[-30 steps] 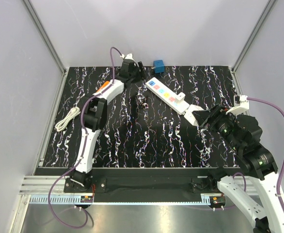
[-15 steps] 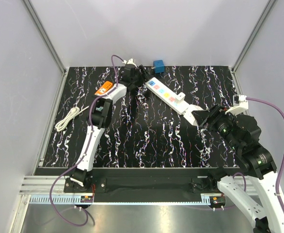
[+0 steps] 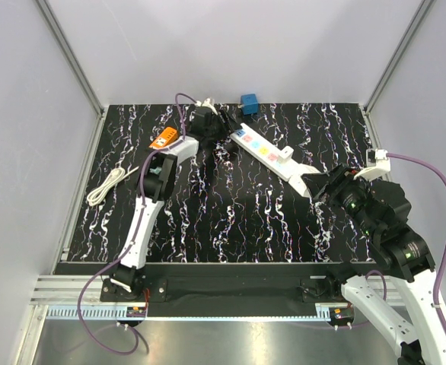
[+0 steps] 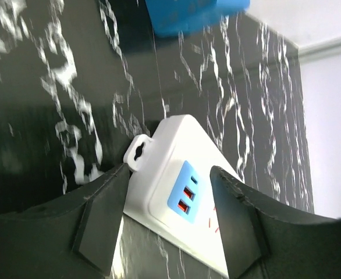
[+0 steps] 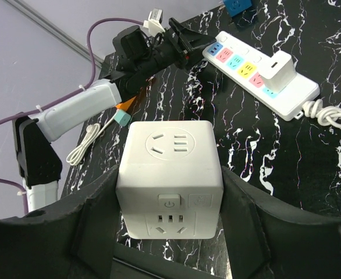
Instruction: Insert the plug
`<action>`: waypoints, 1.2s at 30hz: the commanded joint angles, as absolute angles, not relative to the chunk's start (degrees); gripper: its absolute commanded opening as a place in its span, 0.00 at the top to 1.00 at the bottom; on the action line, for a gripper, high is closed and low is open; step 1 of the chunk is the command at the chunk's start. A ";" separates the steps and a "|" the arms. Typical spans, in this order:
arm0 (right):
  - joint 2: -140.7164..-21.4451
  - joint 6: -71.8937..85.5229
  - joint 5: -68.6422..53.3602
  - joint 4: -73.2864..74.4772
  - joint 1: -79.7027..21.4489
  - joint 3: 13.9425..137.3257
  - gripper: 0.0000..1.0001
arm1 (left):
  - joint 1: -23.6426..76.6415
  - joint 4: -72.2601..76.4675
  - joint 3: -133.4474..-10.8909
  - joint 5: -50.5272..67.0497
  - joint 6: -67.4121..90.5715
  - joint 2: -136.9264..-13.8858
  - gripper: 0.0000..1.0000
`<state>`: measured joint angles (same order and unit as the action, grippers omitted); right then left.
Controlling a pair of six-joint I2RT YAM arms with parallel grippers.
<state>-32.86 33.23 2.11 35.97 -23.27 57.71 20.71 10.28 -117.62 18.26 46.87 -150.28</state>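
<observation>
At the right of the marbled table (image 3: 208, 220): white cube plug (image 5: 169, 145), clamped between the right gripper's (image 5: 169, 192) fingers, near the cabled end of the power strip (image 3: 265, 150). The strip lies diagonally, with one white adapter (image 5: 275, 65) seated in it. Far end: left gripper (image 4: 169, 174) straddles the strip, jaws partly apart; grip unclear. Blue block (image 3: 249, 102) just beyond.

Bright, even overhead light in all three views, with only soft shadows on the black marbled table (image 3: 208, 220), a glaring strip along the metal rail (image 3: 230, 317), the white cube socket (image 5: 170, 151) crisp in the right wrist view, and the blue block (image 4: 194, 14) smeared by blur in the left.
</observation>
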 commanded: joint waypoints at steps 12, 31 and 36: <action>-30.76 30.50 3.95 48.43 -23.47 64.25 1.00 | 29.88 18.15 -82.13 21.44 45.15 -122.09 0.38; -65.80 30.23 12.21 58.86 -23.38 82.04 1.00 | 35.95 -22.38 -82.78 1.48 24.27 -90.97 0.01; -84.97 29.27 12.85 67.67 -22.77 99.64 1.00 | 36.04 -28.48 -80.53 1.76 18.02 -82.55 0.01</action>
